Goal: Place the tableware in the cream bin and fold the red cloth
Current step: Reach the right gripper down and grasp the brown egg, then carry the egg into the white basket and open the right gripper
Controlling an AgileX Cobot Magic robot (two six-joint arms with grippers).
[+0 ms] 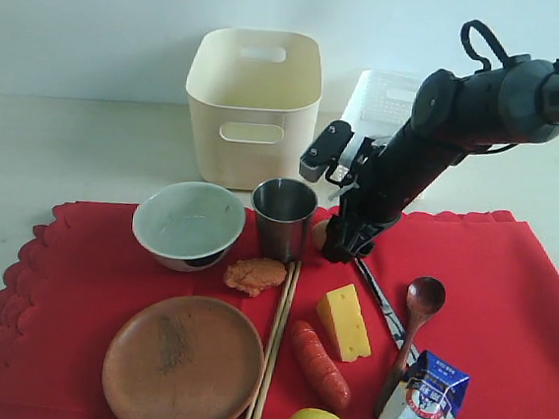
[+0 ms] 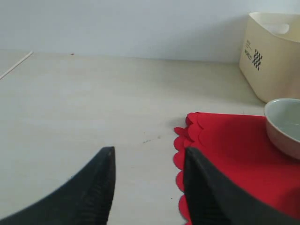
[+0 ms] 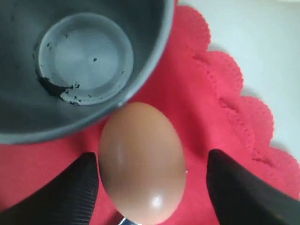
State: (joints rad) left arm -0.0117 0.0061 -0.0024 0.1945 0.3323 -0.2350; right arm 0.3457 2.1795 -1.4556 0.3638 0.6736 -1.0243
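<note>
Two end effectors noted. The right end effector (image 3: 152,187) stands wide and holds nothing, its jaws either side of an egg (image 3: 140,159) on the red cloth (image 1: 509,291). The steel cup (image 1: 283,210), upright and empty, is just beside it on the side toward the bowl (image 1: 171,251), which is also empty; the right arm is nearer. The left end effector (image 2: 147,187) stands open over bare bench (image 2: 93,117) beside the cloth's edge. The cream bin (image 1: 252,118), beyond the cloth's far edge, shows nothing inside.
</note>
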